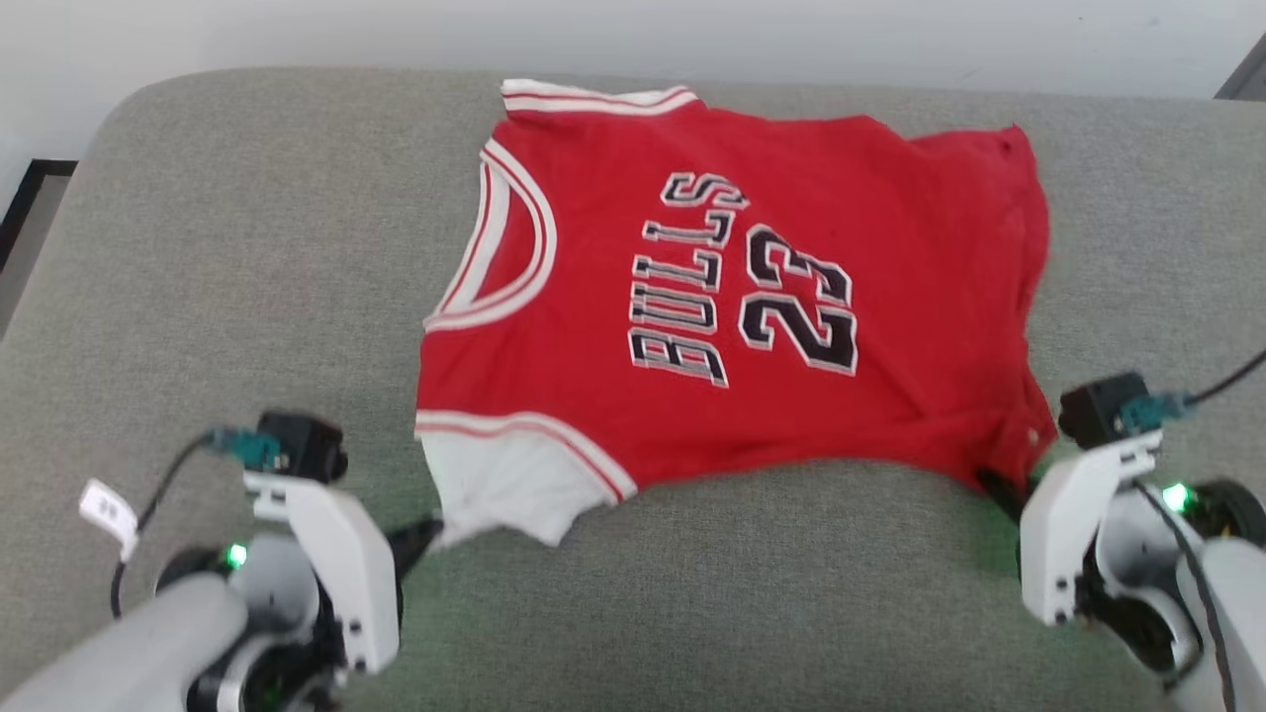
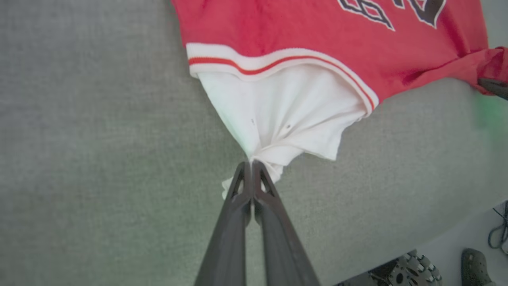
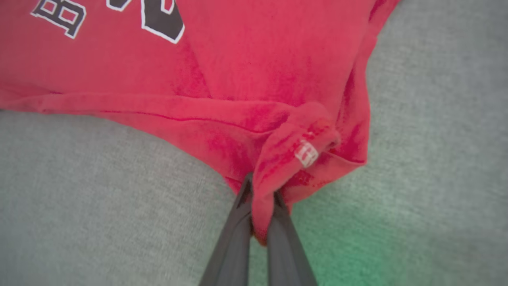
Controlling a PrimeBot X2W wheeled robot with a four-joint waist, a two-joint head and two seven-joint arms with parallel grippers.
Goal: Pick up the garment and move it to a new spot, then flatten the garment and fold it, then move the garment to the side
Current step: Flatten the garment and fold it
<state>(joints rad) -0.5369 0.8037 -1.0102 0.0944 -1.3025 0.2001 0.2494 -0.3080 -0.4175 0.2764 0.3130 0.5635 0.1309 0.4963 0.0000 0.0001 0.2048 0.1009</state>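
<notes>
Two grips clamped tight: left jaws on white sleeve (image 2: 278, 115), right jaws on red hem corner (image 3: 293, 159) | red lettered basketball jersey (image 1: 890, 247) lies spread on grey fabric cushion (image 1: 218, 257) | near edge stretched, likely for flattening.

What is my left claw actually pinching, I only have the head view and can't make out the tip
Observer: The left claw is shut on a bunched corner of the white sleeve; the cloth gathers into folds at its tips.
Operator: And the right one?
Observer: The right claw is shut on a rolled red fold at a bottom corner of the garment, near a small white tag.
</notes>
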